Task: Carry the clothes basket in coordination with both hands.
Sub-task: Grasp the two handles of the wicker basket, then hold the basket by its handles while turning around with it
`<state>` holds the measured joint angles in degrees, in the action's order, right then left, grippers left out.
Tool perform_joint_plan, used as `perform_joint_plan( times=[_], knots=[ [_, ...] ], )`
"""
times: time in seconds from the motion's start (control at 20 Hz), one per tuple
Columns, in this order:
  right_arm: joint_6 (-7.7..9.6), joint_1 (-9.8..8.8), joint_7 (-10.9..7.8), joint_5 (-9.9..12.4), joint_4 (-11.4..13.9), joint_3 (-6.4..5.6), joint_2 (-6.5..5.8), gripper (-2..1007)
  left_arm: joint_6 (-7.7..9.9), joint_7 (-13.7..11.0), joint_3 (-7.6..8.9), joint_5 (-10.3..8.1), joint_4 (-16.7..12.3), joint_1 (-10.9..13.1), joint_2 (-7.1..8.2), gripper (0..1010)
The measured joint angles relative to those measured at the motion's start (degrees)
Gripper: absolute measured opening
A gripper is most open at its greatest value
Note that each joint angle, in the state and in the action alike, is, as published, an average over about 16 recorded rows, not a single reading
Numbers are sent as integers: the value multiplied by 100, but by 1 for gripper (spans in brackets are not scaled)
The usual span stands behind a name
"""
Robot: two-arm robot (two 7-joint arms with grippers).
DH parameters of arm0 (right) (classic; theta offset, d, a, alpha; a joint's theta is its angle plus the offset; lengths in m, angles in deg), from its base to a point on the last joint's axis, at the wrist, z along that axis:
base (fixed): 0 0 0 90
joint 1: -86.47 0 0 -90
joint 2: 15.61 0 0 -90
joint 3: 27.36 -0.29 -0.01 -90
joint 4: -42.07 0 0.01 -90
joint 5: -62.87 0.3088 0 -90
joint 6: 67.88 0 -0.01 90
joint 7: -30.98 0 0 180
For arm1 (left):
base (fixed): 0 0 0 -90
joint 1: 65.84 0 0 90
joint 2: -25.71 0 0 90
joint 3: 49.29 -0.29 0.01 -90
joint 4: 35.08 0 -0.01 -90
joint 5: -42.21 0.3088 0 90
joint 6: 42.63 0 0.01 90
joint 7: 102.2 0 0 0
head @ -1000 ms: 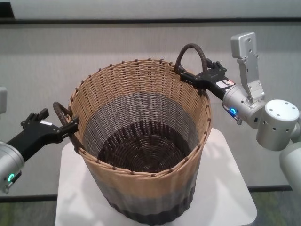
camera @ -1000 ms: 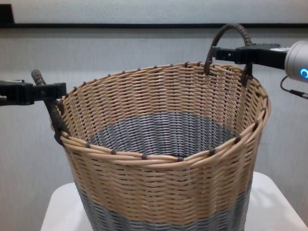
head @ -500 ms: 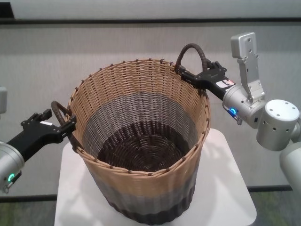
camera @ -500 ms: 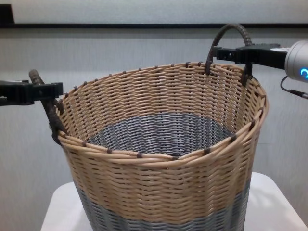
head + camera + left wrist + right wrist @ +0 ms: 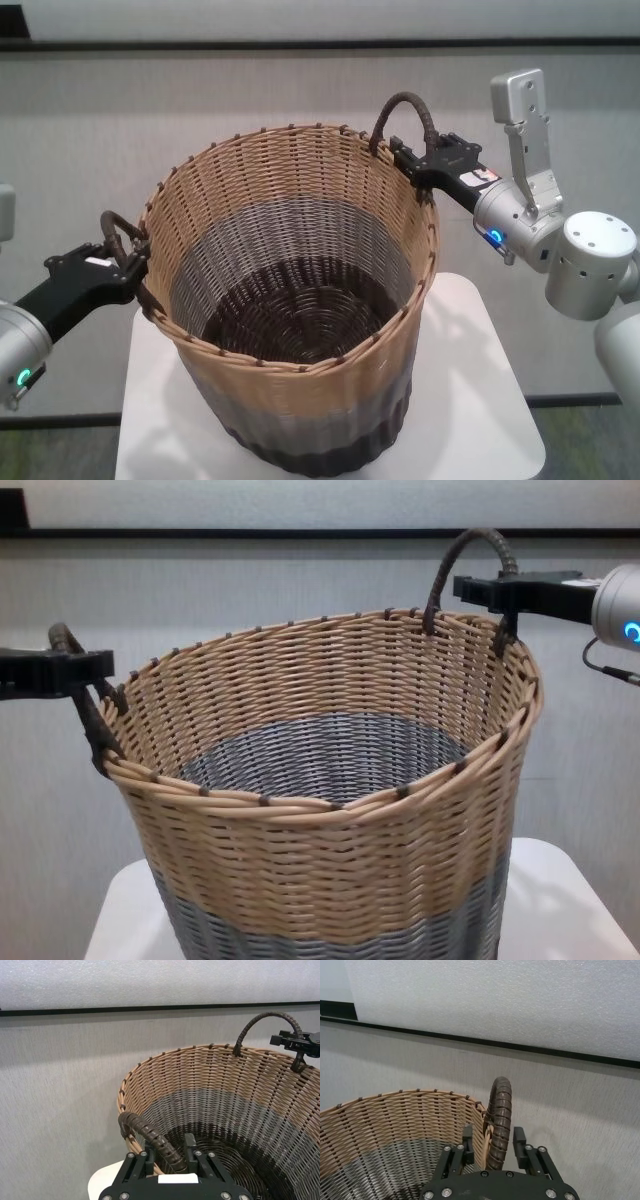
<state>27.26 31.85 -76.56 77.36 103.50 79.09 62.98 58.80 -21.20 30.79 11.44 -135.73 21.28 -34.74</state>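
Note:
The clothes basket (image 5: pixel 300 240) is a big round wicker tub, tan above and grey below, standing on a white table (image 5: pixel 485 400) and leaning a little to the left. My left gripper (image 5: pixel 130 265) is closing around the basket's dark left loop handle (image 5: pixel 112 230). The left wrist view shows its fingers (image 5: pixel 191 1146) on either side of that handle (image 5: pixel 150 1136). My right gripper (image 5: pixel 415 165) sits at the upright right handle (image 5: pixel 402 103). Its fingers (image 5: pixel 519 1141) straddle that handle (image 5: pixel 499 1110), with narrow gaps still showing. The basket is empty inside.
The white table top (image 5: pixel 580 900) is much wider than the basket's base, reaching well past it to the right. A pale wall with a dark horizontal strip (image 5: pixel 200 44) stands right behind. My right forearm and elbow joint (image 5: pixel 590 265) hang at the far right.
The basket has shifted and tipped to the left, but my left gripper stayed where it was. Both grippers have narrowed around their handles; the right arm has barely moved.

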Motion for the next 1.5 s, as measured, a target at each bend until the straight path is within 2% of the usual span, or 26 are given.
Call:
perform_joint_plan(
  times=[0.35,0.7,0.95,1.15,1.5],
  knots=[
    [13,-32,15,-9,57,-2,-10,300,22,-86,-9,0,-19,-14,10,314],
    [59,-181,22,-46,369,-22,-74,117,50,-229,32,24,-166,-7,31,254],
    [109,-321,18,-49,699,-54,-132,57,58,-322,114,62,-343,24,39,220],
    [124,-417,10,-30,945,-91,-168,46,-16,-337,207,125,-493,61,27,199],
    [120,-490,13,27,1153,-140,-182,46,-140,-352,317,205,-637,100,-1,179]
  ],
)
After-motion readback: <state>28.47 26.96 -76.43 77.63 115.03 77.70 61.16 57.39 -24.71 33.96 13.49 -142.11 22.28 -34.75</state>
